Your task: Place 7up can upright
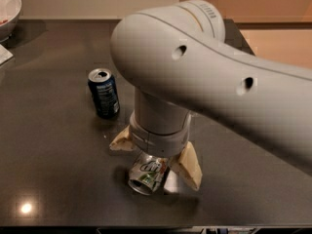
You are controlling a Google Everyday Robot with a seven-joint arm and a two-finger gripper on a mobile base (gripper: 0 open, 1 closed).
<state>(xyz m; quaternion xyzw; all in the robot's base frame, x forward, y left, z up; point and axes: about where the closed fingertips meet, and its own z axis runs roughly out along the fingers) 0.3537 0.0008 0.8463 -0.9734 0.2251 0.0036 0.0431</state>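
Note:
The 7up can (147, 174), silver-white with green lettering, lies on its side on the dark table (58, 169), its open end pointing toward the front edge. My gripper (155, 162) hangs from the big grey arm directly over the can. It is open, with one tan finger (122, 140) to the can's left and the other (189, 167) to its right, straddling the can. The wrist hides the can's far end. The left finger does not touch the can, but I cannot tell whether the right one does.
A dark blue can (104, 92) stands upright behind and left of the gripper. A white bowl (7, 6) sits at the far left corner, with a white paper (4, 55) below it. The table's front edge runs just below the 7up can.

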